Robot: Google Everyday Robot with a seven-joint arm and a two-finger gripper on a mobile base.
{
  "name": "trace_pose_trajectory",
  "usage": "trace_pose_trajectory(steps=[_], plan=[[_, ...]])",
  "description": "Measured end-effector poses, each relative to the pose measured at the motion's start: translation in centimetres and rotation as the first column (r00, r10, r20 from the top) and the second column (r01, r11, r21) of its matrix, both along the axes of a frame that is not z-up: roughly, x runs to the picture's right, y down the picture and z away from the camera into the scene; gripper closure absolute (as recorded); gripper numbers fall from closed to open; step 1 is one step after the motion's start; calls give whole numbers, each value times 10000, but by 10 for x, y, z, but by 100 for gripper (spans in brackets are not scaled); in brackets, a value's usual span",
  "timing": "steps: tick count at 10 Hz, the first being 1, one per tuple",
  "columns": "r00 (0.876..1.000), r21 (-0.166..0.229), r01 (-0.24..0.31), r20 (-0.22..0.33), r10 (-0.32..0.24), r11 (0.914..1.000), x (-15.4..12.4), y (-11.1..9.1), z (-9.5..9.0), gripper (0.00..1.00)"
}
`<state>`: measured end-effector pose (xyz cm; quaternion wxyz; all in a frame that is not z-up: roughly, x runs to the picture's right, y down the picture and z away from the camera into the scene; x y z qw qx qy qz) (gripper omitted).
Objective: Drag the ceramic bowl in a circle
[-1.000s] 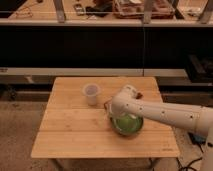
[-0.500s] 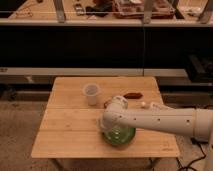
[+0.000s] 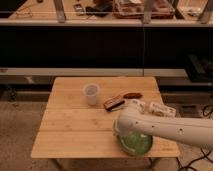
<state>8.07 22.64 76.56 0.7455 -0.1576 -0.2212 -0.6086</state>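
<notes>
Green ceramic bowl, lower right on the surface, lies just right of the hand at its left rim; grip cannot be told.

A wooden table with a cup and snack packets, in front of a dark counter.

A translucent plastic cup stands upright near the table's back middle. To its right lie a brown bar, a small dark reddish packet and a pale packet. These are behind the hand, which is at the table's front right. Cables trail on the speckled floor at the right.
</notes>
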Motion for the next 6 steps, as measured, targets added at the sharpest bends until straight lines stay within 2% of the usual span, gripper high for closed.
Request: trace_pose_trajectory(steps=[2, 3, 4, 6], plan=[[9956, 398, -547, -739, 575, 9977, 32, -23, 12, 100], [9913, 579, -714, -1065, 773, 9958, 47, -36, 25, 100], [9888, 652, -731, -1255, 809, 9952, 52, -47, 39, 100], [9888, 665, -606, -1320, 690, 9959, 38, -64, 64, 100]])
